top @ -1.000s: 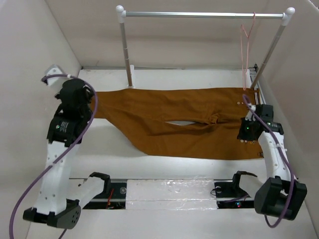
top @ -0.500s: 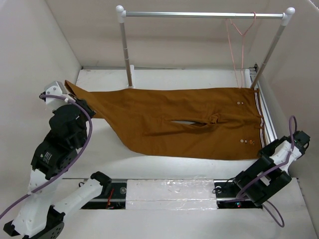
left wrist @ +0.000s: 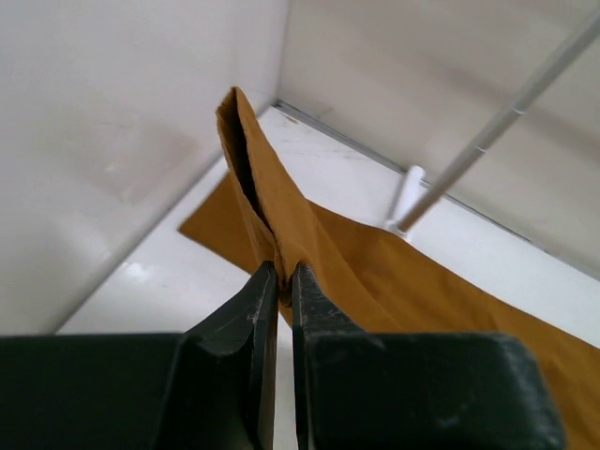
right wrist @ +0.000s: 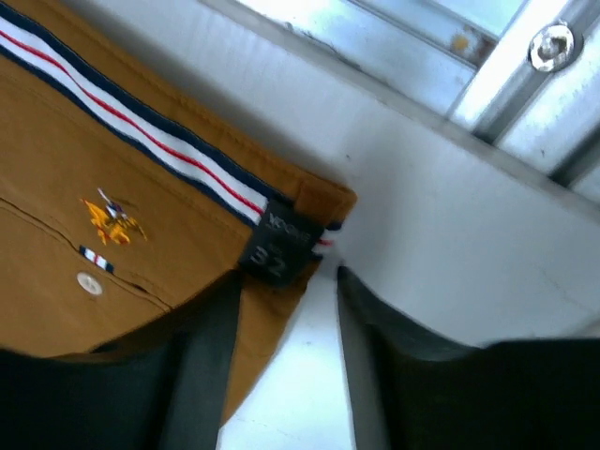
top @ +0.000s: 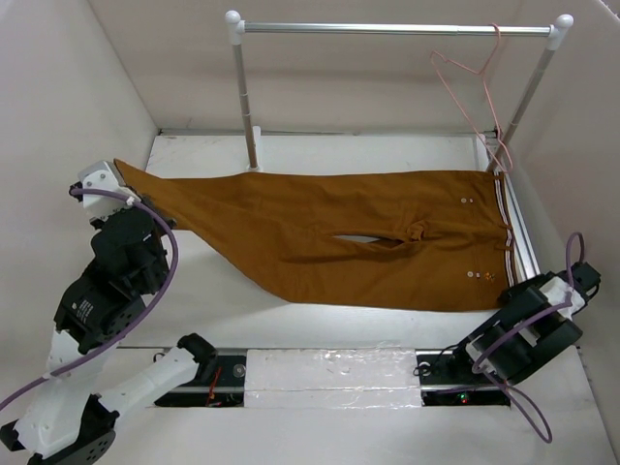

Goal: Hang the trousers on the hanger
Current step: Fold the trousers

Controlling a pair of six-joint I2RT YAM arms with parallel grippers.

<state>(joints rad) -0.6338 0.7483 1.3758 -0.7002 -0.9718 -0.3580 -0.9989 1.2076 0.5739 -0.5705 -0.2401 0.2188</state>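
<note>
The rust-brown trousers (top: 368, 237) lie flat across the table, with the striped waistband at the right and the legs to the left. My left gripper (top: 101, 180) is shut on the near leg's hem and holds it raised at the left wall. In the left wrist view the cloth (left wrist: 375, 272) is pinched between the closed jaws of this gripper (left wrist: 279, 277). My right gripper (top: 513, 293) is low at the waistband's near corner. In the right wrist view it (right wrist: 286, 281) is open and empty, next to the "32" label (right wrist: 277, 248). The pink hanger (top: 481, 70) hangs tilted from the rail's right end.
A silver rail (top: 387, 29) on white posts spans the back of the table; its left post (top: 244, 107) stands just behind the trousers. White walls close in on the left, back and right. A metal strip (right wrist: 525, 75) runs along the table's right edge.
The left arm has pulled back toward the near left, drawing the leg hem up and left. The right arm has moved down to the waistband's near corner. The hanger has swung.
</note>
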